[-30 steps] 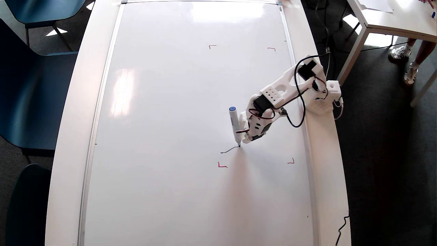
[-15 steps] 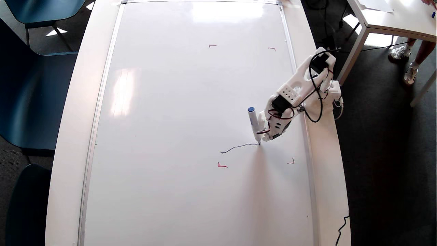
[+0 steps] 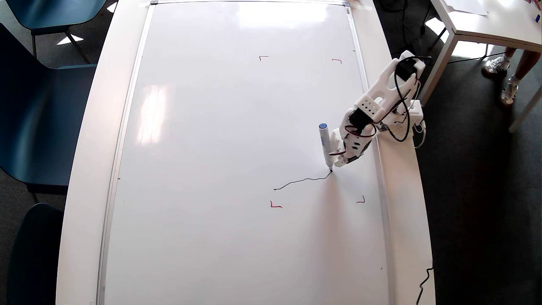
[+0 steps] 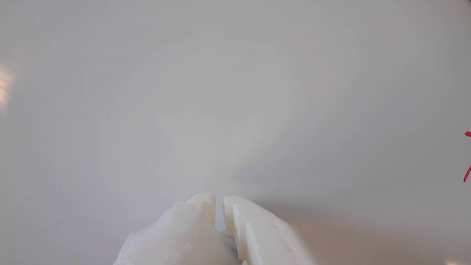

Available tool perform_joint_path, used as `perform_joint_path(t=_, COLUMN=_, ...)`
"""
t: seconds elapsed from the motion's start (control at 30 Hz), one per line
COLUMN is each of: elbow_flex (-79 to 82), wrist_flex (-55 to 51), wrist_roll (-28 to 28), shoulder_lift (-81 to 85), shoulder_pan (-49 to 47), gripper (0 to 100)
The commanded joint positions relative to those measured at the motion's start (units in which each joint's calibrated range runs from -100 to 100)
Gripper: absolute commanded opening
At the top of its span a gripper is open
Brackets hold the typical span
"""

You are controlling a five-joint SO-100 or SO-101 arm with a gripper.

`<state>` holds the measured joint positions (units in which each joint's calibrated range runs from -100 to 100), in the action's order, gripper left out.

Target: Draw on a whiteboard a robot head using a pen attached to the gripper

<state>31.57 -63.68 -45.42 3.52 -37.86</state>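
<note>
The whiteboard (image 3: pixel 220 127) lies flat and fills most of the overhead view. Of the robot head, one wobbly dark line (image 3: pixel 302 181) shows, running rightward between the lower red corner marks. The pen (image 3: pixel 325 145), white with a blue cap, is fixed to the left side of the gripper (image 3: pixel 342 163). Its dark tip touches the board at the line's right end. In the wrist view the white gripper (image 4: pixel 219 200) hangs over bare whiteboard (image 4: pixel 220 92), jaws shut with only a thin slit and nothing between them. The pen is out of that view.
Red corner marks (image 3: pixel 275 206) (image 3: pixel 361 200) (image 3: pixel 263 57) (image 3: pixel 337 60) frame a rectangle; one red mark (image 4: pixel 467 154) shows at the wrist view's right edge. The arm base (image 3: pixel 406 116) sits on the board's right side. Blue chairs (image 3: pixel 38 110) stand left, a small table (image 3: pixel 487 21) top right.
The arm has pulled back to the right and slightly up with the pen tip on the board. The dark line has grown rightward from a short stroke.
</note>
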Motion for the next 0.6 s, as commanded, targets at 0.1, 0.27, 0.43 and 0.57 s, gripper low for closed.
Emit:
perform_joint_path(t=0.1, elbow_flex=5.79, wrist_flex=-0.18, wrist_roll=-1.72, shoulder_lift=8.18, shoulder_pan=3.57, gripper=1)
perform_joint_path(t=0.27, elbow_flex=10.42, wrist_flex=-0.18, wrist_roll=-3.81, shoulder_lift=12.79, shoulder_pan=7.55, gripper=1)
perform_joint_path(t=0.43, elbow_flex=15.41, wrist_flex=-0.26, wrist_roll=-6.38, shoulder_lift=16.9, shoulder_pan=12.11, gripper=1)
perform_joint_path(t=0.57, elbow_flex=19.68, wrist_flex=-0.26, wrist_roll=-9.01, shoulder_lift=19.59, shoulder_pan=16.38, gripper=1)
